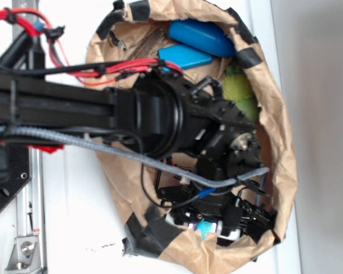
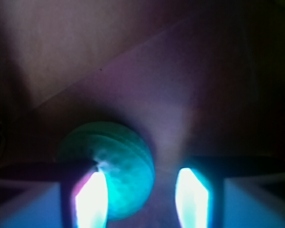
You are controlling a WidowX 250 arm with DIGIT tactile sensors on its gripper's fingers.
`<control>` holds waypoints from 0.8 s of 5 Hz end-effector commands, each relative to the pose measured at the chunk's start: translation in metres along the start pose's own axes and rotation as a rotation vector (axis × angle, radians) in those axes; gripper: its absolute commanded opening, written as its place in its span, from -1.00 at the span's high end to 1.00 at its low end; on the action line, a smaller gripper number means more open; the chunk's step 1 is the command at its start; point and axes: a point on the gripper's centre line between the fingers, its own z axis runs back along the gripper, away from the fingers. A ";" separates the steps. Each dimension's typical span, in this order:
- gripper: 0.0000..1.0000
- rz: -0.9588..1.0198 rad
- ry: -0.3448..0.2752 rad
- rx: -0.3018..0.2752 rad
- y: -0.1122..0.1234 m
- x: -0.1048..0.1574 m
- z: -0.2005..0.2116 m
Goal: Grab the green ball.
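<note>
The green ball (image 2: 121,161) is a teal-green sphere lying on the brown paper floor, low and left of centre in the wrist view. My gripper (image 2: 142,199) is open above it. The left fingertip (image 2: 92,199) covers the ball's lower left side and seems to touch it. The right fingertip (image 2: 192,197) stands apart from the ball with bare paper between them. Both pads glow bright. In the exterior view the black arm (image 1: 177,114) reaches down into the paper bag and hides the ball.
The brown paper bag (image 1: 280,142) has a crumpled rim patched with black tape and walls close around the wrist. Inside at the top lie two blue objects (image 1: 203,37) and a fuzzy yellow-green plush toy (image 1: 240,91). Red and grey cables run along the arm.
</note>
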 end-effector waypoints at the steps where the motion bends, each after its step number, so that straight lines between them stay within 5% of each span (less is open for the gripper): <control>1: 1.00 -0.199 -0.288 -0.019 -0.003 0.016 0.068; 3: 1.00 -0.339 -0.530 0.024 0.020 0.018 0.144; 4: -0.10 -0.357 -0.601 0.078 0.028 0.021 0.165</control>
